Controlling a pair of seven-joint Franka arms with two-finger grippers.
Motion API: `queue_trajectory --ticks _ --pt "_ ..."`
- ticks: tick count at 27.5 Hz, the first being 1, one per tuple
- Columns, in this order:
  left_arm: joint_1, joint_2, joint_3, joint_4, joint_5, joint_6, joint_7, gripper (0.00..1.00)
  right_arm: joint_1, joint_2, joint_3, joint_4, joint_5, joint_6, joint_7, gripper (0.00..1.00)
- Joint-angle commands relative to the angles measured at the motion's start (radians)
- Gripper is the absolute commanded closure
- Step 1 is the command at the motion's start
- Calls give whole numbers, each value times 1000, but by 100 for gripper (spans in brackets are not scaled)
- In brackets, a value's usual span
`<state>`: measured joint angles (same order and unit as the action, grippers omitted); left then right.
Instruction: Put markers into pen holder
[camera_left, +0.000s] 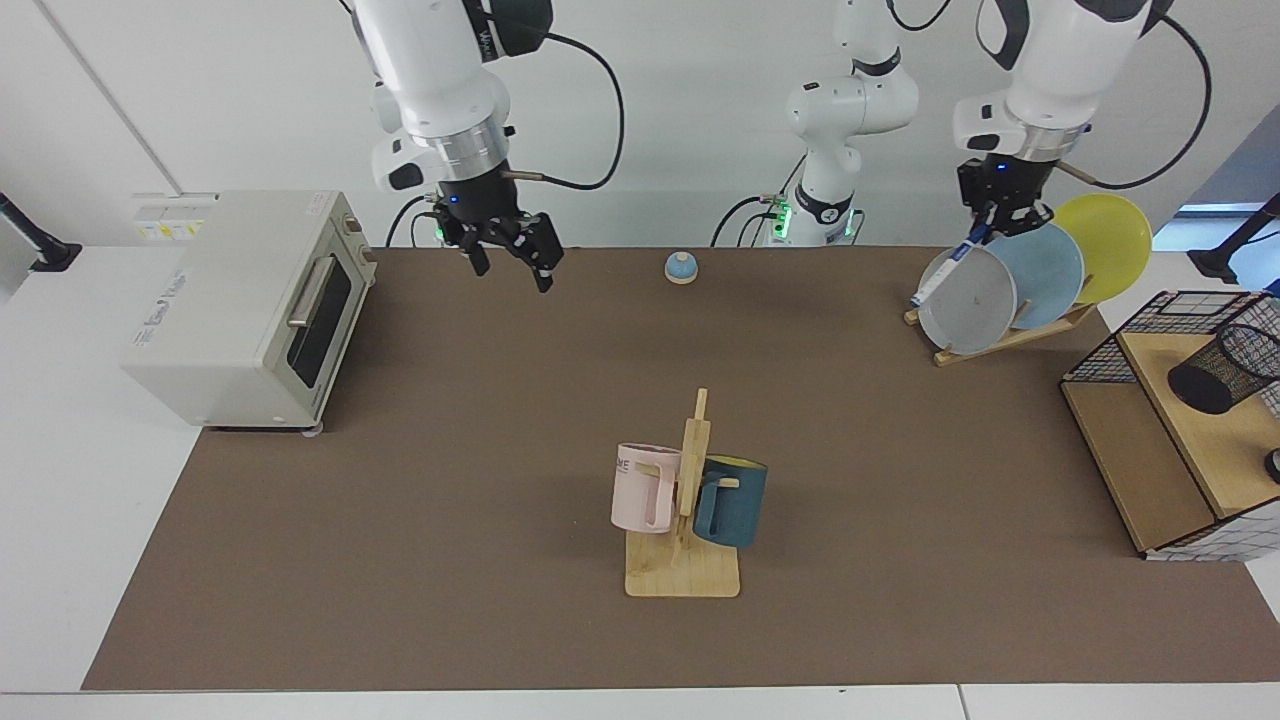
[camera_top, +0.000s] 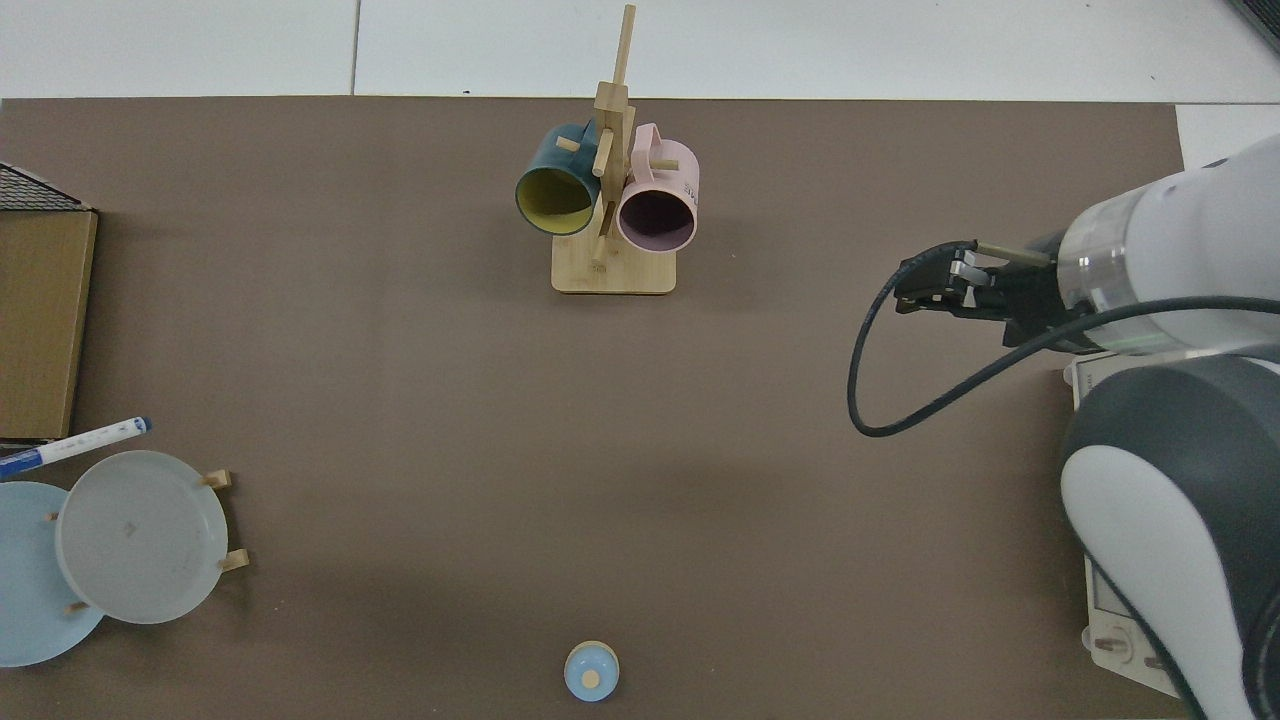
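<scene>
Facing view: left tool (camera_left: 1003, 212) grips marker (camera_left: 945, 270) above plates; right tool (camera_left: 510, 262) empty, fingers spread.

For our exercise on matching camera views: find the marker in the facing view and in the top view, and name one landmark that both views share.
Facing view: the marker hangs slanted from the left gripper, in front of the grey plate, upper right.
Top view: the marker lies at the left edge, just above the grey plate; the gripper holding it is out of frame.
Shared landmark: the mug stand.
</scene>
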<state>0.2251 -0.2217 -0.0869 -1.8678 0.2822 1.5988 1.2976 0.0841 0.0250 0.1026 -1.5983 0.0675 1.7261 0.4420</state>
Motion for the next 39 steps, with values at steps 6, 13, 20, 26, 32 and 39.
queue_trajectory --ticks 6,13,20,26,32,39 --pt "112 194 -11 269 236 117 278 100 -6 -16 -136 -31 -43 -31 -361 0" --pt "209 219 -11 295 317 226 373 100 -4 -46 -166 -75 -40 -52 -370 0" --pt "215 223 -8 295 436 345 457 100 -3 -147 -169 -141 -44 -146 -367 0" --pt "214 225 13 289 468 456 459 100 -23 -149 -167 -150 -49 -125 -384 0" --pt "215 304 19 294 552 536 459 100 -26 -138 -167 -146 -46 -68 -379 0" --pt "221 309 44 277 568 575 467 100 -24 -138 -166 -144 -35 -63 -371 0"
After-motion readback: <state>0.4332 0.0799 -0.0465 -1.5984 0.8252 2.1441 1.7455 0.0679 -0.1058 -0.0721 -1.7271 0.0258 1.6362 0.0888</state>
